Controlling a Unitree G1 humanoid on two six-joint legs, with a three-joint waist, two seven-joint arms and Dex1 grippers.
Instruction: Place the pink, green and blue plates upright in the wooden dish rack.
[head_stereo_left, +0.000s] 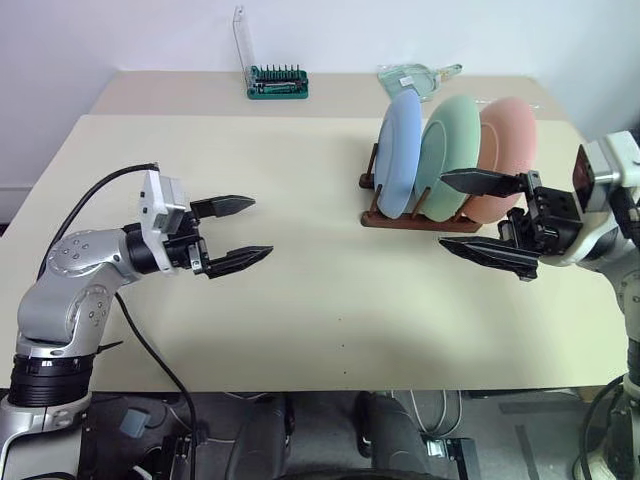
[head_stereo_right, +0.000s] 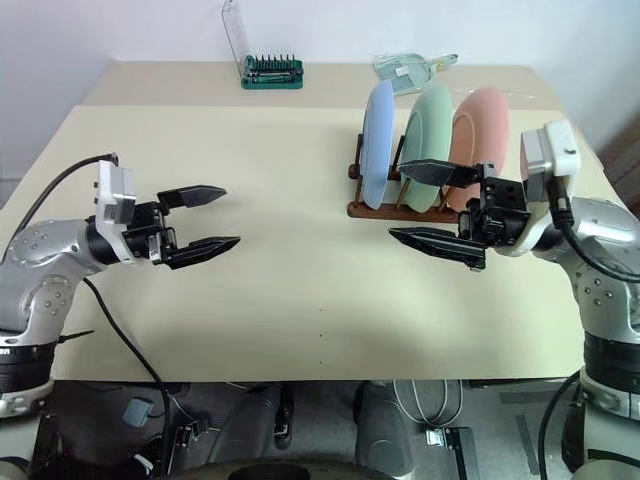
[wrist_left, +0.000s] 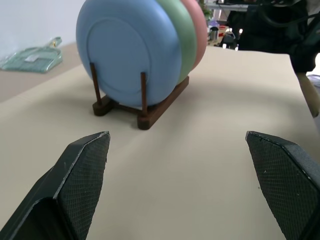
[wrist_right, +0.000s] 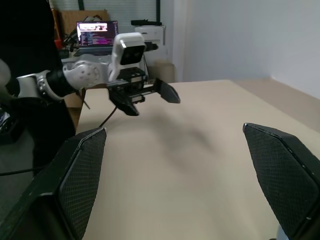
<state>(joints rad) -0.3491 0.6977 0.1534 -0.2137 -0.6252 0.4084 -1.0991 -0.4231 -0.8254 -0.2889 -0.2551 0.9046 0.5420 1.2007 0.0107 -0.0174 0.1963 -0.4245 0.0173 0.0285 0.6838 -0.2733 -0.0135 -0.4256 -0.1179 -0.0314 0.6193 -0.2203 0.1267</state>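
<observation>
The blue plate, green plate and pink plate stand upright, side by side, in the dark wooden dish rack at the table's right. My right gripper hovers open just in front of the rack, fingers pointing left, holding nothing. On the table's left my left gripper is open and empty, pointing right toward the rack. The left wrist view looks at the blue plate and the rack between its own open fingers.
A green screwdriver-bit case with its clear lid raised sits at the back centre. A clear greenish dustpan lies behind the rack. The beige table stretches bare between the two grippers.
</observation>
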